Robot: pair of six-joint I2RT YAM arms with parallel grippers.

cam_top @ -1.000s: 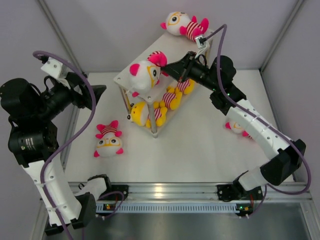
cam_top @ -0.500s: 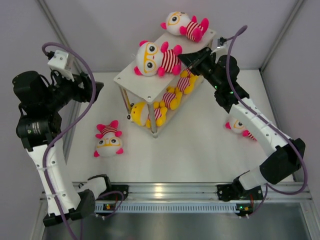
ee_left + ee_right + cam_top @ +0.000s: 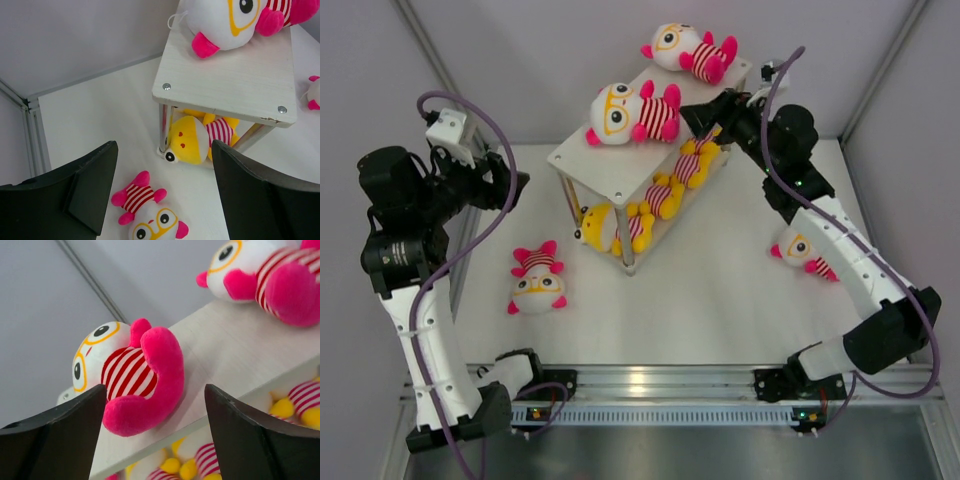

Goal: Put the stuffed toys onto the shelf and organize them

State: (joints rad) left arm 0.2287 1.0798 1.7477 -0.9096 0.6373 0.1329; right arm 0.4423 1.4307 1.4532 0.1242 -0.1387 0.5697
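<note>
White bench [image 3: 700, 300], grey walls; we count two toys not yet shelved. Our left gripper [image 3: 510, 186] hangs spread and empty near the left toy [image 3: 538, 284], which lies on the bench. On the shelf [image 3: 610, 160], mid-bench, two glasses toys [image 3: 630, 112] lie on top and yellow toys [image 3: 603, 226] crowd the lower tier. Our right gripper [image 3: 704, 112] is released, just beside the nearer top toy. The right toy [image 3: 804, 252] lies on the bench. We judge the task well past halfway.
</note>
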